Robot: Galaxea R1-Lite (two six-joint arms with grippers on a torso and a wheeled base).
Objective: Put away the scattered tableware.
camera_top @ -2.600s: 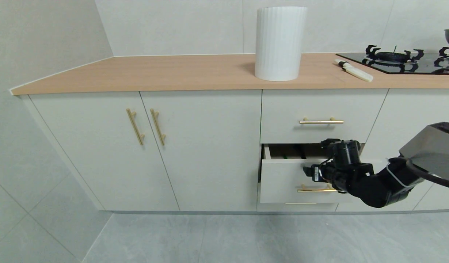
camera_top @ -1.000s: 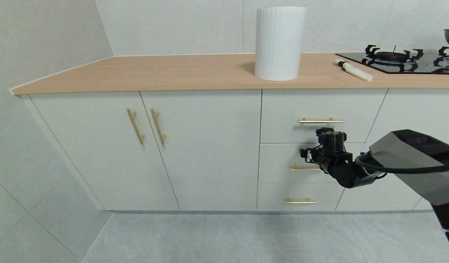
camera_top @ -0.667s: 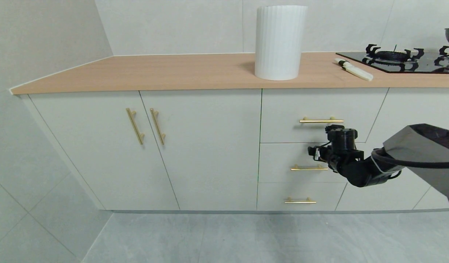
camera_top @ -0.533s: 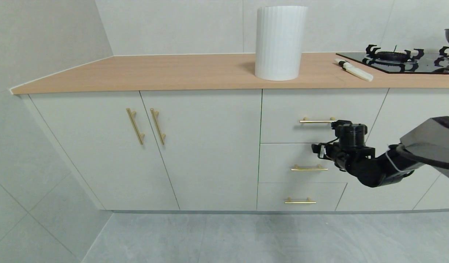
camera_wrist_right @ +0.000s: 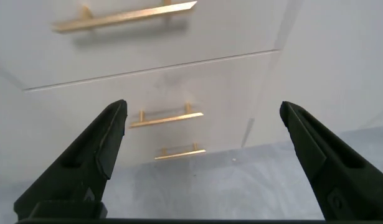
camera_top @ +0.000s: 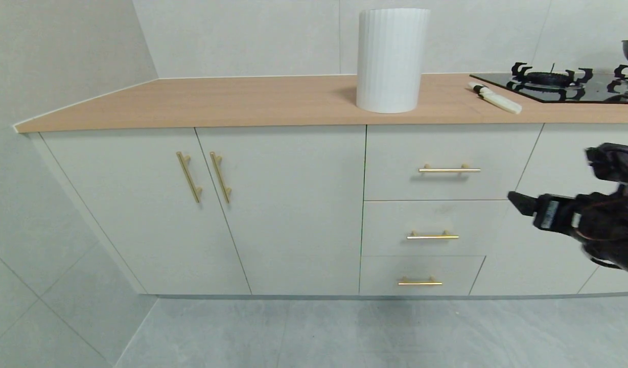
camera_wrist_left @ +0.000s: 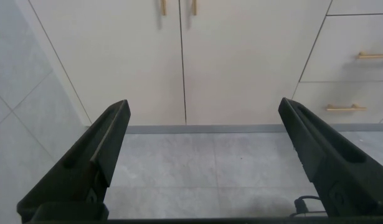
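Note:
A cream-coloured utensil (camera_top: 495, 98) with a dark band near one end lies on the wooden counter (camera_top: 242, 102), just left of the hob. Below it, the middle drawer (camera_top: 436, 217) with its gold handle (camera_top: 432, 236) is shut flush with the cabinet front. My right gripper (camera_top: 520, 203) hangs in front of the cabinet, to the right of that drawer and apart from it. In the right wrist view it (camera_wrist_right: 203, 107) is open and holds nothing, facing the drawer handles (camera_wrist_right: 166, 116). My left gripper (camera_wrist_left: 203, 109) is open and empty, low above the floor.
A tall white ribbed cylinder (camera_top: 391, 60) stands on the counter above the drawers. A black gas hob (camera_top: 554, 82) sits at the far right. Top (camera_top: 449, 169) and bottom (camera_top: 420, 281) drawers are shut, as are two doors (camera_top: 206, 176). Grey tiled floor (camera_top: 314, 332) lies open below.
The middle drawer, open in the oldest frame, is now shut. My right gripper has since drawn back from its handle, up and to the right.

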